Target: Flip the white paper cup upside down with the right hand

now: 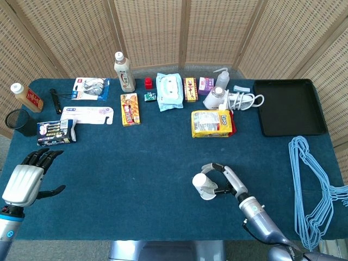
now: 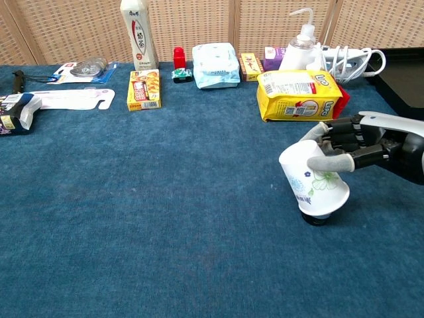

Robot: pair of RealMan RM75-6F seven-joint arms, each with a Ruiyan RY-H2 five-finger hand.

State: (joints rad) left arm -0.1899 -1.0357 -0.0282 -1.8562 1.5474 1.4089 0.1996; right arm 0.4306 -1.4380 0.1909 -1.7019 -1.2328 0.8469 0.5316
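The white paper cup with a green flower print is upside down and slightly tilted, its rim low over a small round black-and-silver cap that it mostly hides. My right hand grips the cup from the right side, thumb across its front. In the head view the cup sits near the table's front centre with the right hand around it. My left hand hovers open at the front left edge, holding nothing.
A yellow snack bag lies just behind the cup. Bottles, boxes and a wipes pack line the far side. A black tray sits far right, blue hangers at the right edge.
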